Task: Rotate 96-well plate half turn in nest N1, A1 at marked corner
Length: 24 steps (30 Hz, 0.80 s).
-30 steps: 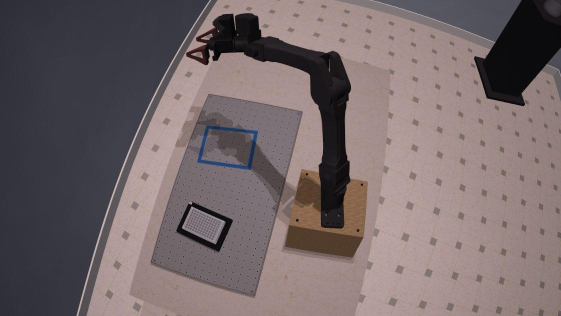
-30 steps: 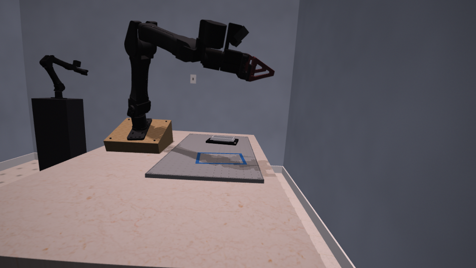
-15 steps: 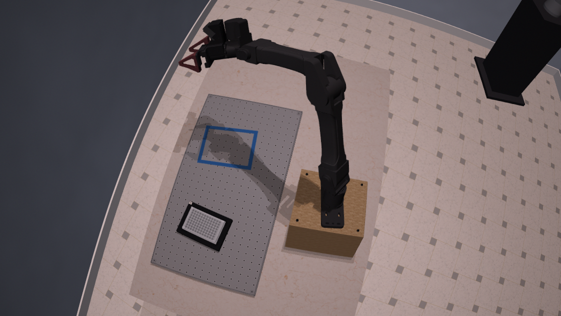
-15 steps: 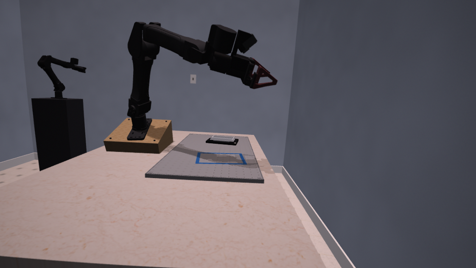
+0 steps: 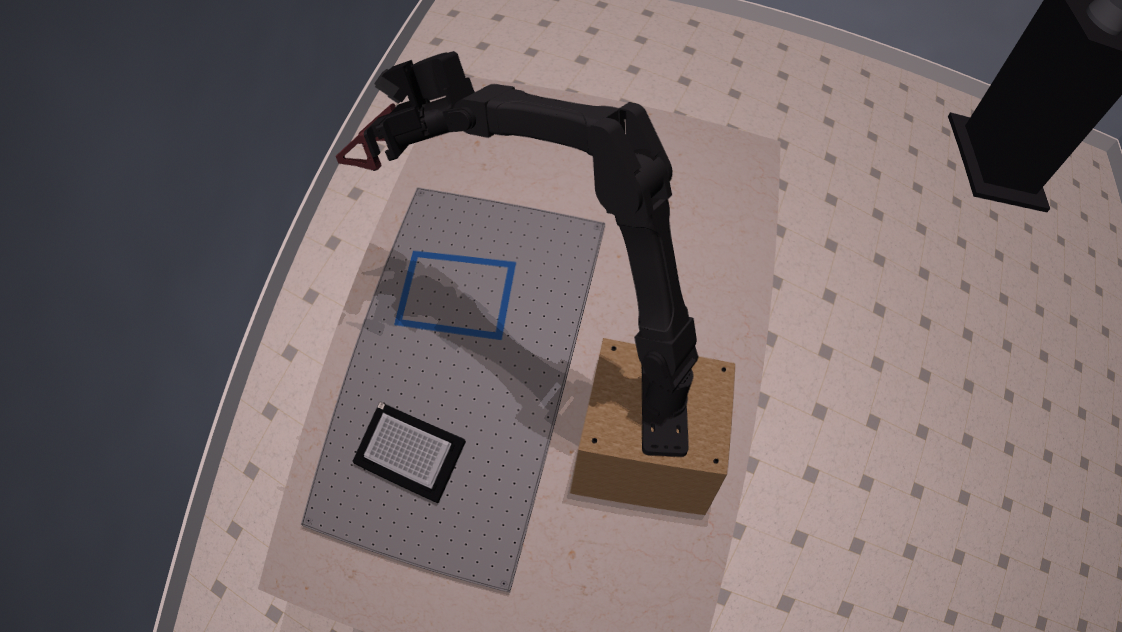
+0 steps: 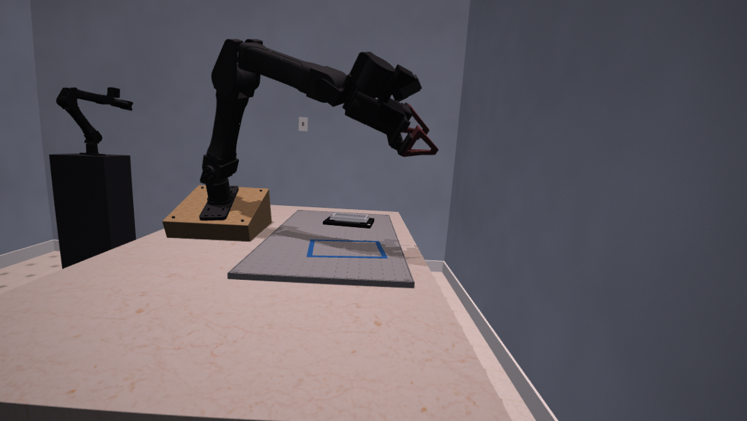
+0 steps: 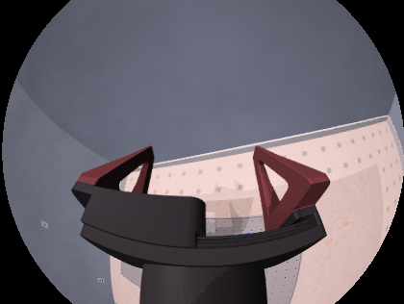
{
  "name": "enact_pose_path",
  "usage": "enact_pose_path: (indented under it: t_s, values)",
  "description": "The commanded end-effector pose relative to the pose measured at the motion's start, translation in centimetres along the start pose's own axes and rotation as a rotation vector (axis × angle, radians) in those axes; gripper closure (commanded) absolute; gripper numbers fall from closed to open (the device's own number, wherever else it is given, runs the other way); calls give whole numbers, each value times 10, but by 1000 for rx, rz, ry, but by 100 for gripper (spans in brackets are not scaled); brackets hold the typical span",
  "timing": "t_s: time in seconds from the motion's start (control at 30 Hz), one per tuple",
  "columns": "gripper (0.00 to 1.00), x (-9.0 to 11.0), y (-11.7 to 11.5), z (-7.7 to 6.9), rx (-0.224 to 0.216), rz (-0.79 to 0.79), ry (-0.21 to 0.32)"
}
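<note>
The clear 96-well plate [image 5: 409, 449] sits in the black plate nest N1 [image 5: 409, 454] near the front end of the grey perforated deck [image 5: 455, 384]. It also shows in the exterior view [image 6: 349, 217], far from the camera. A small pale mark [image 5: 381, 405] sits at the nest's upper left corner. My gripper [image 5: 367, 145] hangs high in the air beyond the far end of the deck, past the blue taped outline B1 [image 5: 456, 295], far from the plate. Its red fingers stand wide open and empty. The wrist view shows the floor and wall, my gripper and part of the deck.
The arm's base stands on a wooden block [image 5: 655, 427] to the right of the deck. A black pedestal [image 6: 91, 204] with a second small arm stands at the back left. The table edge [image 5: 314, 211] runs far beneath the gripper.
</note>
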<state>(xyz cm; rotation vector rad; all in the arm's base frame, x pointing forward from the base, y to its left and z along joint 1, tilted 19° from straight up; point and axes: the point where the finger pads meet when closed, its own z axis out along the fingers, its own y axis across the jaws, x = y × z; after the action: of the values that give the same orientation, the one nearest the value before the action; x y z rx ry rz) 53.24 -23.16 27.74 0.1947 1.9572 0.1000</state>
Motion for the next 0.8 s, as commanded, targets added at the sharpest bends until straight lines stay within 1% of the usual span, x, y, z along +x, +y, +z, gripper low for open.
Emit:
enact_pose_path:
  t_s: [0.0,0.03,0.07,0.1,0.13,0.17,0.2,0.27,0.33,0.37,0.4,0.43,0.47,0.57,0.6,0.7,0.73,0.77]
  values:
    - [0,-6,24,-1,-14,27,23]
    - [0,11,27,2,-14,40,51]
    - [0,15,29,5,-14,40,51]
    - [0,12,31,8,-14,29,28]
    - [0,15,34,11,-14,30,28]
    - [0,22,33,21,-13,54,74]
    - [0,25,36,23,-12,70,103]
    - [0,25,36,23,-12,70,103]
    - [0,33,41,28,-10,103,161]
    - [0,32,45,27,-11,102,156]
    - [0,23,51,21,-11,92,132]
    - [0,46,53,26,-10,108,171]
    - [0,44,55,29,-11,98,147]
    - [0,53,62,35,-11,99,147]
    - [0,60,62,45,-7,119,196]
    - [0,72,71,49,5,158,287]
    - [0,76,73,51,5,158,287]
    - [0,75,79,43,4,155,279]
